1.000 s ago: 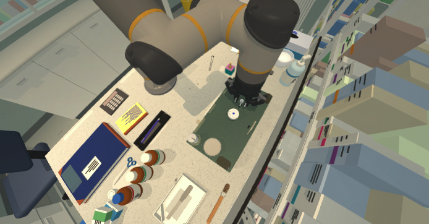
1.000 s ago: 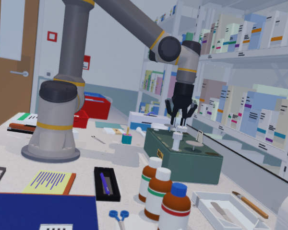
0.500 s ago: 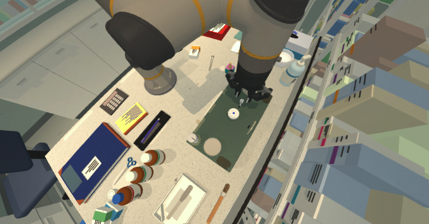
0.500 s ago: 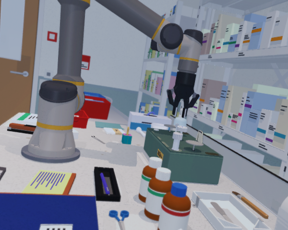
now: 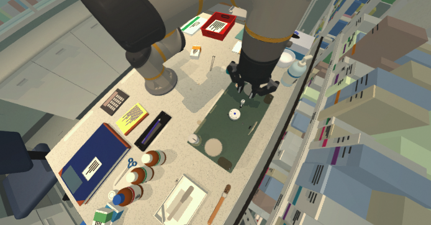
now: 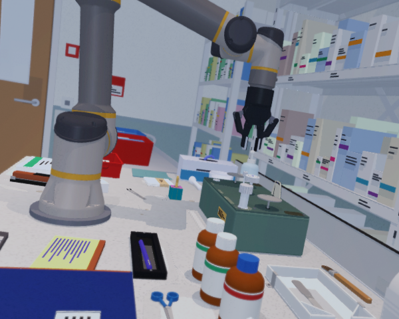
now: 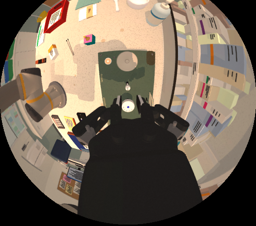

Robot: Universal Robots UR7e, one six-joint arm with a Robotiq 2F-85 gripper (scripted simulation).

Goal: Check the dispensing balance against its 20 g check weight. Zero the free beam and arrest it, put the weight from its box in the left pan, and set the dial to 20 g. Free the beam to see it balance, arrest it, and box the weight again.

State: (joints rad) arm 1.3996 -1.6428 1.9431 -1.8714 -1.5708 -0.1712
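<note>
On the right side of the bench stands the green dispensing balance with a round pan at each end, the near one and the far one. A white dial with a blue mark sits at its middle, beside a small white knob. Just above the middle of the balance hangs my gripper, partly open and holding nothing. The small teal weight box with a pink top and a brass knob stands on the bench left of the balance.
The bench's black rear edge and the shelves of boxes run close behind the balance. A pump bottle, a white bowl and a red tray lie beyond it. Several brown bottles stand in front.
</note>
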